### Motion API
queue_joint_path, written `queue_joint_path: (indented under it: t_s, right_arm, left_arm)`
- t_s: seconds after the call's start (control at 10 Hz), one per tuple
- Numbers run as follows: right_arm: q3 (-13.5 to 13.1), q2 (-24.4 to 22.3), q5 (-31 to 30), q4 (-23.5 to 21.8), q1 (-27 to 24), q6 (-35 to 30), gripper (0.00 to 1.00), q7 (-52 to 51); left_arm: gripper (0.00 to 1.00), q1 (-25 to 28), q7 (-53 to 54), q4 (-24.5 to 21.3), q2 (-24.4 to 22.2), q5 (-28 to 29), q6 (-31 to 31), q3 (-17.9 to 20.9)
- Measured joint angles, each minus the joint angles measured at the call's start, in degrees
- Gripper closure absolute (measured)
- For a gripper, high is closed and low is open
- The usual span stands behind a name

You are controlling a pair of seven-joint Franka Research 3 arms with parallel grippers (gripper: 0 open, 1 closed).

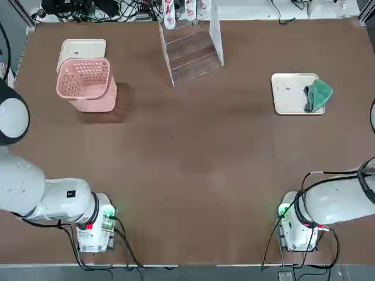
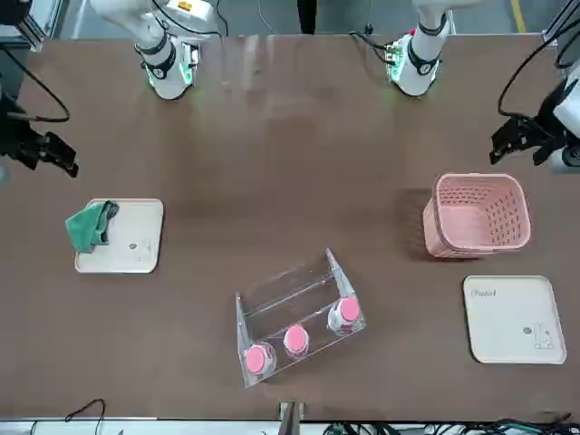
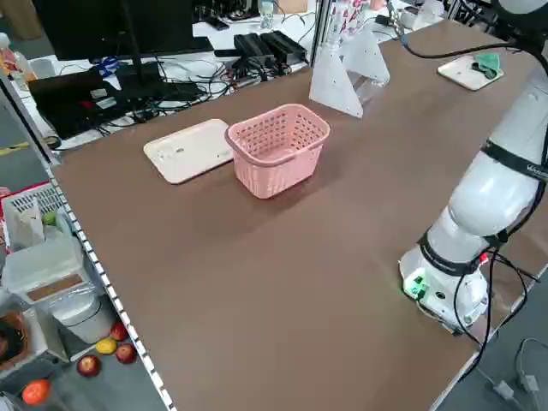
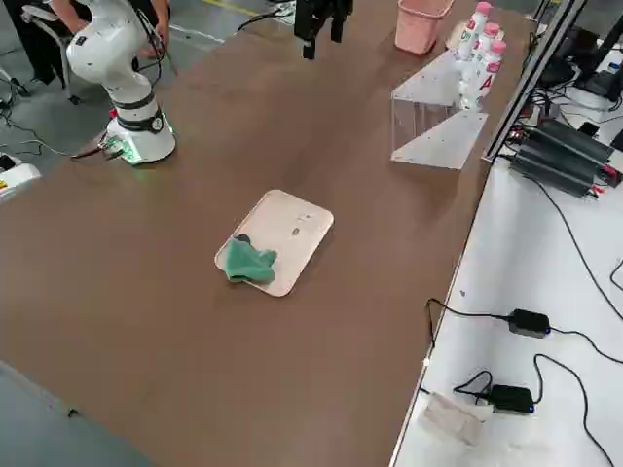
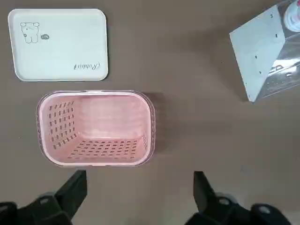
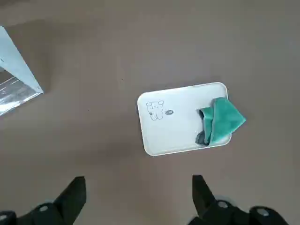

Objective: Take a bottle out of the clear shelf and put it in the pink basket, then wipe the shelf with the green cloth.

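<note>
At the left edge of the front view hung my right gripper (image 6: 139,179), spread wide, nothing between its fingers. Just beyond it, at the left of the frame, the cloth (image 2: 88,227) lay bunched over the edge of a tray (image 2: 134,246). I judged it light and limp, best pinched at a raised fold, where closing hard would do no harm.

At lower centre stood the shelf (image 2: 343,281), with three bottles (image 2: 296,340) upright in a row. I took them for smooth, fairly stiff plastic, their weight unknown to me: easy to tip, apt to slip if caught only by the rounded pink cap. The better hold seemed to be the body below the cap, squeezed evenly and lifted straight clear of the side panels. The shelf looked rigid but light enough to skid if bumped or wiped hard.

Right of centre sat the basket (image 2: 453,240), its mouth up, thin-walled and probably a little springy. Below it lay a second tray (image 2: 512,326). At upper right waited my left gripper (image 5: 140,177), wide apart as well and empty.
</note>
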Motion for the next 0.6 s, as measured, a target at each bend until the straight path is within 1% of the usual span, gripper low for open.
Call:
queue_joint_path:
  t_s: [0.3,0.4,0.6]
  right_arm:
    - [0.0,0.0,0.0,0.0,0.0,0.0,0.00,0.0]
    - [0.0,0.0,0.0,0.0,0.0,0.1,0.00,0.0]
    - [0.0,0.0,0.9,-0.2,-0.1,0.0,0.00,-0.7]
  left_arm:
    - [0.00,-0.1,0.0,0.0,0.1,0.0,0.1,0.0]
    - [0.00,-0.3,0.0,0.0,0.5,0.3,1.4,0.0]
    - [0.00,-0.4,0.0,0.8,2.5,0.6,6.6,0.0]
